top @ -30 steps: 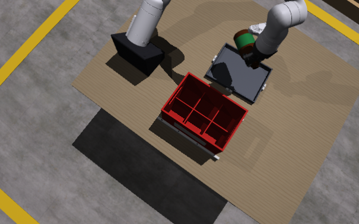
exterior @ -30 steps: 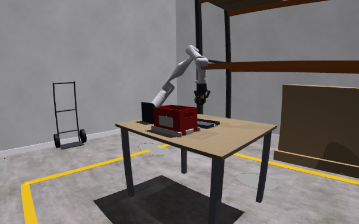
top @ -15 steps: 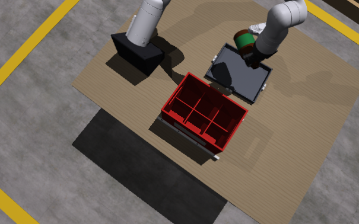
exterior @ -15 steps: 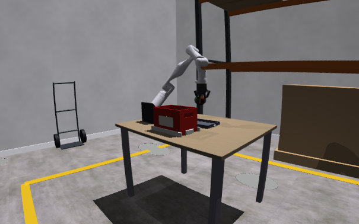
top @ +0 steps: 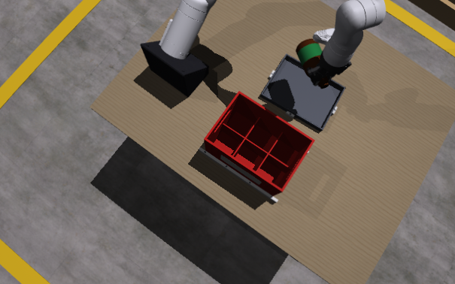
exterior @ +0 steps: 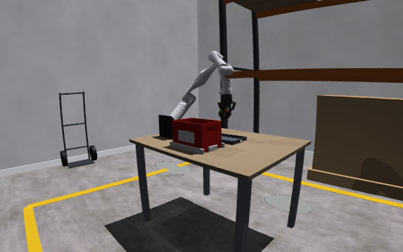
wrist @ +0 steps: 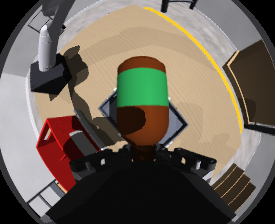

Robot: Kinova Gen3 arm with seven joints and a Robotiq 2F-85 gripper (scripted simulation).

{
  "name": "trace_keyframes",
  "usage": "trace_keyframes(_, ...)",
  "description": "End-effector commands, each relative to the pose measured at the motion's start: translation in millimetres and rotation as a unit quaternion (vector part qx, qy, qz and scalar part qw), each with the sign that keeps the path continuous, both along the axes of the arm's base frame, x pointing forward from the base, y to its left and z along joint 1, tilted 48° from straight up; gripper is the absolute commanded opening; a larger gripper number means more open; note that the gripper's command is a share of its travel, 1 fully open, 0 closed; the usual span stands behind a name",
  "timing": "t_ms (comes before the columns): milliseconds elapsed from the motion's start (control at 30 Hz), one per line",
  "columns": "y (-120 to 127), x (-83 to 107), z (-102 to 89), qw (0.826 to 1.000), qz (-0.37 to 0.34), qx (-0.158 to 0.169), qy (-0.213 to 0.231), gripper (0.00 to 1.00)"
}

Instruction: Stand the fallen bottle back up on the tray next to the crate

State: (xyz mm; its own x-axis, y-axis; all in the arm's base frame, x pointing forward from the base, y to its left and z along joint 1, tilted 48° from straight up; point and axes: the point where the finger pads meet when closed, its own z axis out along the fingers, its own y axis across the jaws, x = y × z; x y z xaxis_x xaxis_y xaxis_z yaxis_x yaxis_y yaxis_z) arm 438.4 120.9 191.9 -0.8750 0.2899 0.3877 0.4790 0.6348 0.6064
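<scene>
The gripper clamped the bottle, held in the air above the tray's far edge, long axis roughly level. The crate stood just beside the tray.

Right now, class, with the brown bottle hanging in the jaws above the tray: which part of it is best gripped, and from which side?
Grip the narrow neck, from above. The gripper is shut on the bottle there already: its wide green-banded body sticks out sideways over the tray, leaving the base free to set down.
</scene>
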Motion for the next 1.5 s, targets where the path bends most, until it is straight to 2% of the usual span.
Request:
trace_keyframes(0, -1.1, -0.8, 2.3, 1.000, -0.002, -0.003, -0.003, 0.00)
trace_keyframes(500, -1.9, -1.4, 2.4, 0.999, -0.030, -0.026, -0.033, 0.00)
trace_keyframes(1467, -2.4, -1.7, 2.3, 0.998, -0.036, -0.030, -0.038, 0.00)
